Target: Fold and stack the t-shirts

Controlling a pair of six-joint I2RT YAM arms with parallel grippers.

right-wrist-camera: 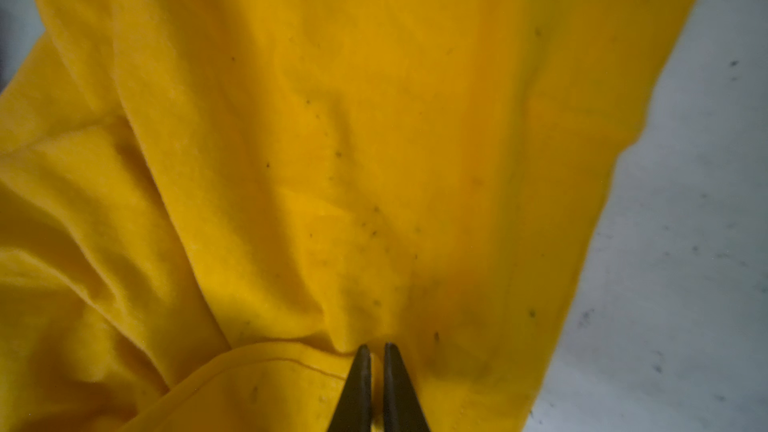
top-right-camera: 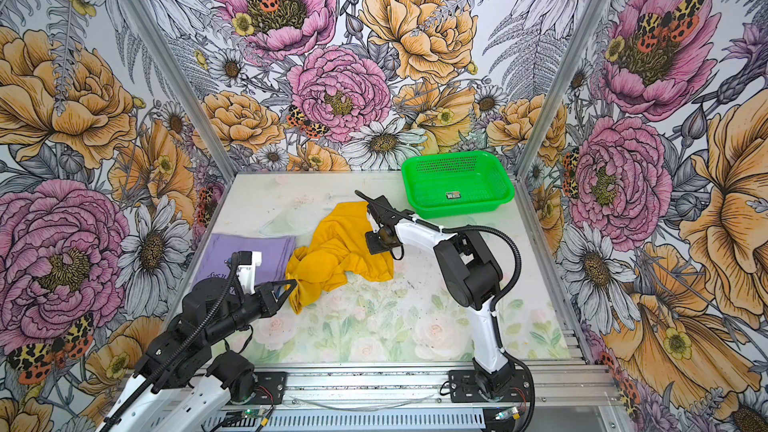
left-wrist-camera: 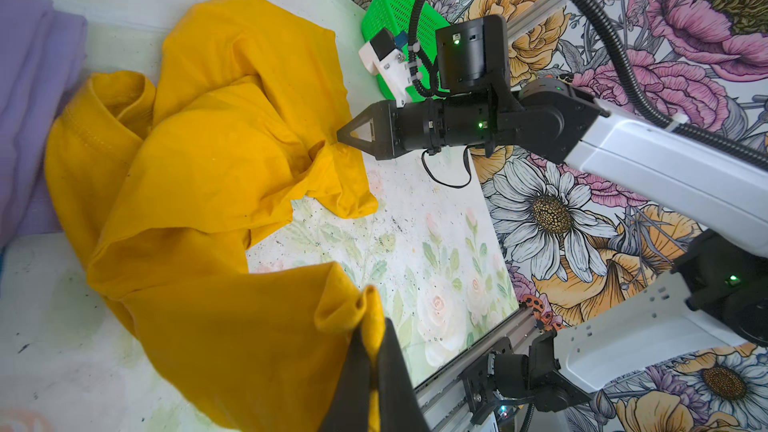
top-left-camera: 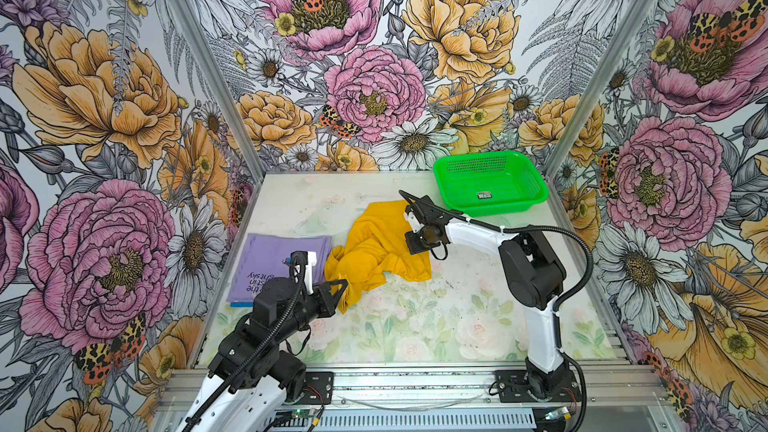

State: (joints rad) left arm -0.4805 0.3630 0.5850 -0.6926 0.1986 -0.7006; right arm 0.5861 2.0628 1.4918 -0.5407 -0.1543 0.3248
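The only writing that shows is dark print on the lavender t-shirt (top-left-camera: 272, 257), which faces away from the camera. The left arm covers much of it, and the fragments that show read roughly "the", "stin" and "ghtsky". A small label (top-left-camera: 484, 195) lies inside the green basket (top-left-camera: 478, 166), too small to read.

The left gripper (top-left-camera: 343, 284) is clenched on a bunched edge of the yellow t-shirt (top-left-camera: 374, 251). In the left wrist view a fold of yellow cloth stands up between its two dark fingers (left-wrist-camera: 395, 371), and the rest of the shirt spreads away ahead of the jaws.

The right gripper (left-wrist-camera: 338, 135) is closing on another part of the same shirt, with creases running out from its tip. In the right wrist view its fingers are nearly together, with a sliver of yellow between them.

The yellow t-shirt lies crumpled on the table (top-left-camera: 415, 326) between the two sets of jaws. The lavender t-shirt lies flat and folded just beside the left jaws, on the side away from the right ones. A thin strip of a blue t-shirt (top-left-camera: 241, 304) peeks from beneath its near edge. The basket stands beyond the right jaws, apart from the cloth.
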